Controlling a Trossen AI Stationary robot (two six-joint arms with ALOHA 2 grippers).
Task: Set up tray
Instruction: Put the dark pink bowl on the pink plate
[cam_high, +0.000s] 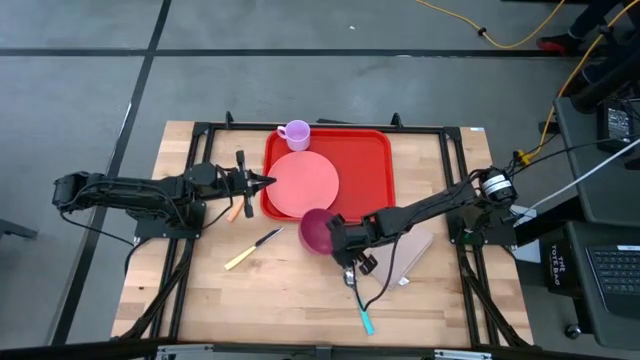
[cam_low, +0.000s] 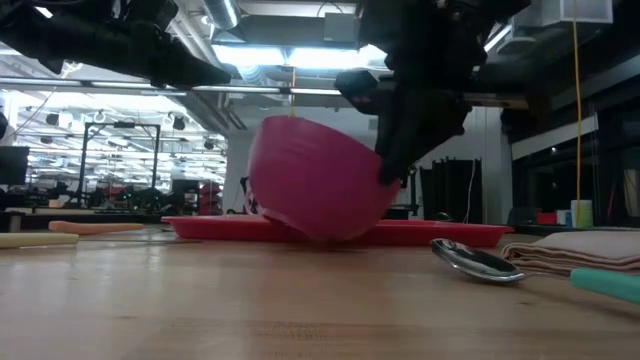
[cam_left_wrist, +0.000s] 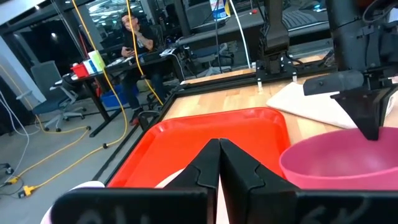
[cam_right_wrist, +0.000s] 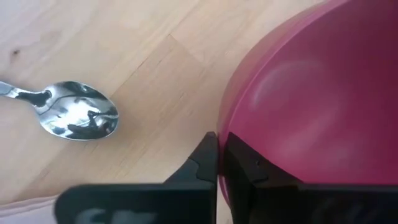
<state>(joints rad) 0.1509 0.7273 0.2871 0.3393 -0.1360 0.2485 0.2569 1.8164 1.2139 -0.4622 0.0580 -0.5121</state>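
We are gripping the bowl by its rim in the right gripper — tilted, just beside the tray. We are better lifting it clear of the tray's rim before crossing; the left gripper is waiting closed at the tray's edge.

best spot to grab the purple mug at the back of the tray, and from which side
Judging from the high view, take the purple mug by its rim, coming straight down. It stands upright and open-topped at the back edge of the tray, with the pink plate close in front, so a side approach looks crowded. Pinch the wall away from the handle, which points toward the left arm's side.
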